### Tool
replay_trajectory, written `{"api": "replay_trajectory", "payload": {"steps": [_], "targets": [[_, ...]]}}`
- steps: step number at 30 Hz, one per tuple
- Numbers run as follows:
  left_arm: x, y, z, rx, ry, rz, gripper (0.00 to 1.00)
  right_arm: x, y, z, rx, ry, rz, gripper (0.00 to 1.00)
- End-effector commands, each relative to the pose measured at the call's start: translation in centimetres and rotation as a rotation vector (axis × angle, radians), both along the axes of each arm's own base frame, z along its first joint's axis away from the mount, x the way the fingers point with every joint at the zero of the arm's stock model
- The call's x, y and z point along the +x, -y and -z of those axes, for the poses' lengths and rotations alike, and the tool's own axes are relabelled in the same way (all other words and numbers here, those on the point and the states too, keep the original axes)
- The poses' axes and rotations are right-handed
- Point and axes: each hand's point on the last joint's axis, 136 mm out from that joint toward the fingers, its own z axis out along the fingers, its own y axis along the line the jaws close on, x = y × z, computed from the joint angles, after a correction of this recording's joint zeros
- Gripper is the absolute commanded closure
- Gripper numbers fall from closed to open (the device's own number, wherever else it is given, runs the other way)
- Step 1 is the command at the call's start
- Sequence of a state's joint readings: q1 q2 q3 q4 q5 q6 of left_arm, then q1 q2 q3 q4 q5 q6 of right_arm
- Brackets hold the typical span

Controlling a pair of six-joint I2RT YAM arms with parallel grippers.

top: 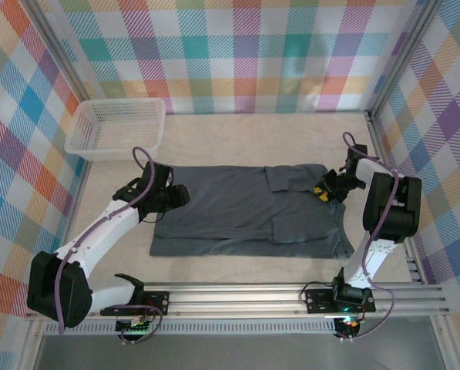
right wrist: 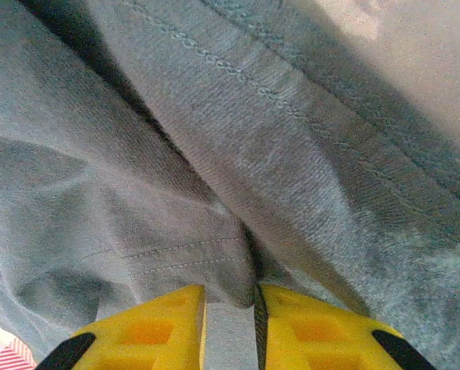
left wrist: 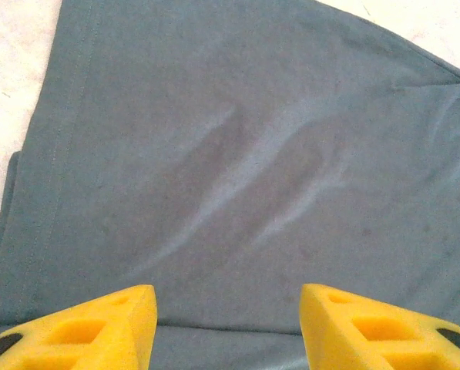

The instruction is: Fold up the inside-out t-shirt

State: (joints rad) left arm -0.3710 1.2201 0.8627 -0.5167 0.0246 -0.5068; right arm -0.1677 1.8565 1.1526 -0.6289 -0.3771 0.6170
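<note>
The inside-out t-shirt (top: 245, 216) lies spread in the middle of the table, dark slate-grey, with a fold of cloth turned over at its upper right. My left gripper (top: 180, 196) hovers at the shirt's left edge. Seen from the left wrist, its yellow fingers (left wrist: 106, 327) stand apart over smooth fabric (left wrist: 237, 169), so the left gripper (left wrist: 228, 331) is open with nothing between them. My right gripper (top: 323, 190) sits at the shirt's upper right. From the right wrist, the gripper (right wrist: 230, 327) has its fingers (right wrist: 156, 327) drawn close on a seamed fold of the shirt (right wrist: 214, 193).
A white mesh basket (top: 119, 126) stands at the back left, apart from the shirt. An aluminium rail (top: 245, 297) runs along the near edge, and plaid walls (top: 245, 54) close in the back and both sides. Bare tabletop (top: 276, 135) lies beyond the shirt.
</note>
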Motion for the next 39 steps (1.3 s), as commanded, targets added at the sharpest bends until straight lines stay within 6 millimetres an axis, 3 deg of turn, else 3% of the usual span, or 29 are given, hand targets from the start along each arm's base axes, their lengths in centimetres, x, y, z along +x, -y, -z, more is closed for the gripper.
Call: {"api": "replay_trajectory", "payload": {"steps": [1, 4, 9, 13, 16, 20, 23, 24, 25, 26, 27, 29, 35, 39], "targets": [[-0.2, 0.0, 0.5, 0.02, 0.0, 0.012, 0.48, 0.2, -0.2, -0.5, 0.006, 0.008, -0.009, 0.76], [-0.2, -0.1, 0.6, 0.027, -0.001, 0.008, 0.48, 0.3, -0.2, -0.5, 0.005, 0.008, -0.013, 0.77], [-0.3, -0.4, 0.6, 0.038, -0.004, 0.002, 0.48, 0.9, -0.2, -0.9, 0.01, 0.012, -0.016, 0.99], [-0.5, -0.7, 0.6, 0.048, -0.004, -0.006, 0.48, 2.2, -0.3, -3.3, 0.03, 0.077, 0.006, 1.0], [-0.5, -0.7, 0.5, 0.053, -0.004, -0.006, 0.48, 5.4, -0.6, -7.2, 0.077, 0.222, 0.058, 1.0], [-0.2, -0.5, 0.2, 0.057, -0.006, 0.009, 0.48, 13.2, -0.8, -12.9, 0.21, 0.481, 0.136, 1.0], [0.1, -0.4, 0.1, 0.066, -0.004, 0.018, 0.48, 18.2, 0.6, -14.7, 0.281, 0.595, 0.24, 1.0], [0.2, -0.4, 0.1, 0.067, -0.005, 0.02, 0.48, 19.3, 1.1, -14.6, 0.292, 0.601, 0.264, 0.9], [0.4, -0.3, 0.0, 0.066, -0.004, 0.02, 0.48, 20.2, 1.7, -13.9, 0.299, 0.59, 0.285, 0.66], [0.6, -0.3, 0.1, 0.066, -0.006, 0.02, 0.48, 20.7, 2.2, -13.5, 0.302, 0.579, 0.294, 0.5], [0.7, -0.1, 0.0, 0.061, -0.005, 0.021, 0.48, 20.9, 2.5, -12.9, 0.298, 0.569, 0.285, 0.4], [1.0, 0.1, -0.1, 0.047, -0.003, 0.016, 0.48, 20.2, 2.7, -11.5, 0.273, 0.535, 0.237, 0.36], [1.2, 0.9, -0.2, 0.023, -0.01, 0.044, 0.47, 14.2, 4.7, -6.0, -0.028, 0.393, -0.001, 0.37], [1.2, 1.2, -0.2, 0.05, -0.036, 0.094, 0.47, 11.6, 6.1, -3.3, -0.219, 0.307, -0.158, 0.37]]}}
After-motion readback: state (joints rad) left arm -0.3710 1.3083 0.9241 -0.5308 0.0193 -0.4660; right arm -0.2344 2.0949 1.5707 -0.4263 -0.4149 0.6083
